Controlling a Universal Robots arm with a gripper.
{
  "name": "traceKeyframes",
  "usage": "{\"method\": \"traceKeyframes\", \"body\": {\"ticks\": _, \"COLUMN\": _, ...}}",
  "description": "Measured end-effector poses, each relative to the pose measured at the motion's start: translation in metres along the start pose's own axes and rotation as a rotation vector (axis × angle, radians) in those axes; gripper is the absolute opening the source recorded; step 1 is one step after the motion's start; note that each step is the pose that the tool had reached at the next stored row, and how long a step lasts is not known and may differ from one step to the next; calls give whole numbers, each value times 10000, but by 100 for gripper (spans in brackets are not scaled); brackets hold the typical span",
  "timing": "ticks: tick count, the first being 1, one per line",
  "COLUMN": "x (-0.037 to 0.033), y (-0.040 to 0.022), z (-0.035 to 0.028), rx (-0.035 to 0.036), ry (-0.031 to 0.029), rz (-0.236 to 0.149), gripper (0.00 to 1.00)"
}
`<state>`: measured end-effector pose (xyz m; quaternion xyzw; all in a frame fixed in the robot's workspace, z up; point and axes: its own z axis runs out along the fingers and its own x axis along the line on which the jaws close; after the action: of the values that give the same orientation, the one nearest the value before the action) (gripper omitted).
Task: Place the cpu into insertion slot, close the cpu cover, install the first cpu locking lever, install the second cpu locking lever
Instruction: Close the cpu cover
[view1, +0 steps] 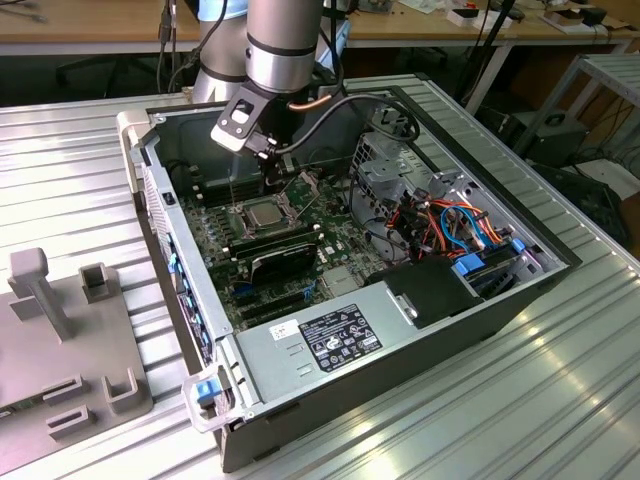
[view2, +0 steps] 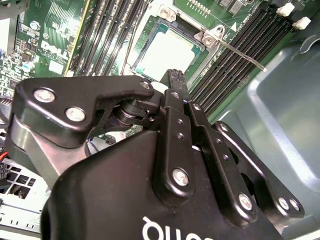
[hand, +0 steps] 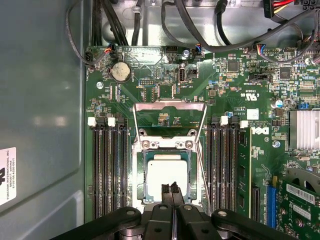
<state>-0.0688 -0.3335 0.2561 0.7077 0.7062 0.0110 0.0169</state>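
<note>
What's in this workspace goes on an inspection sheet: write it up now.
Surface: ribbed metal table, open computer case on it.
Job's things: cpu seated in insertion slot; cpu cover swung open.
Clutter: grey fixture plate at the exterior view's left.
Grippers: gripper shut, holding nothing, tips at the cpu's edge.
Cables: black bundle beyond the board; coloured wires in the case.
Surroundings: wooden benches behind.

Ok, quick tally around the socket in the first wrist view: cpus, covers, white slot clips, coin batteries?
cpu: 1
cover: 1
white clips: 4
coin battery: 1
Total: 7
</note>
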Motion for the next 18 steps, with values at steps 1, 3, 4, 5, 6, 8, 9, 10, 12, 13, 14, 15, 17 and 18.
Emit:
{"method": "traceKeyframes", "body": {"ticks": 1, "x": -1, "y": 0, "z": -1, "rx": 1, "ry": 5, "rz": 0, "gripper": 11}}
{"method": "traceKeyframes", "body": {"ticks": 3, "x": -1, "y": 0, "z": -1, "rx": 0, "ry": 8, "rz": 0, "gripper": 11}}
{"method": "traceKeyframes", "body": {"ticks": 4, "x": -1, "y": 0, "z": -4, "rx": 0, "ry": 7, "rz": 0, "gripper": 11}}
{"method": "traceKeyframes", "body": {"ticks": 5, "x": -1, "y": 0, "z": -11, "rx": 1, "ry": 6, "rz": 0, "gripper": 11}}
{"method": "traceKeyframes", "body": {"ticks": 6, "x": -1, "y": 1, "z": -17, "rx": 1, "ry": 6, "rz": 0, "gripper": 11}}
{"method": "traceKeyframes", "body": {"ticks": 8, "x": -1, "y": 1, "z": -24, "rx": -1, "ry": 8, "rz": 0, "gripper": 11}}
{"method": "traceKeyframes", "body": {"ticks": 9, "x": -1, "y": 1, "z": -30, "rx": 0, "ry": 7, "rz": 0, "gripper": 11}}
{"method": "traceKeyframes", "body": {"ticks": 10, "x": -1, "y": 1, "z": -35, "rx": 0, "ry": 7, "rz": 0, "gripper": 11}}
{"method": "traceKeyframes", "body": {"ticks": 12, "x": -1, "y": 2, "z": -50, "rx": 0, "ry": 7, "rz": 1, "gripper": 11}}
{"method": "traceKeyframes", "body": {"ticks": 13, "x": -1, "y": 2, "z": -55, "rx": 0, "ry": 8, "rz": 1, "gripper": 11}}
{"method": "traceKeyframes", "body": {"ticks": 14, "x": -1, "y": 2, "z": -58, "rx": -1, "ry": 9, "rz": 1, "gripper": 11}}
{"method": "traceKeyframes", "body": {"ticks": 15, "x": -2, "y": 2, "z": -64, "rx": 1, "ry": 7, "rz": 1, "gripper": 11}}
{"method": "traceKeyframes", "body": {"ticks": 17, "x": -2, "y": 3, "z": -81, "rx": 2, "ry": 7, "rz": 0, "gripper": 11}}
{"method": "traceKeyframes", "body": {"ticks": 18, "x": -2, "y": 4, "z": -94, "rx": 2, "ry": 7, "rz": 0, "gripper": 11}}
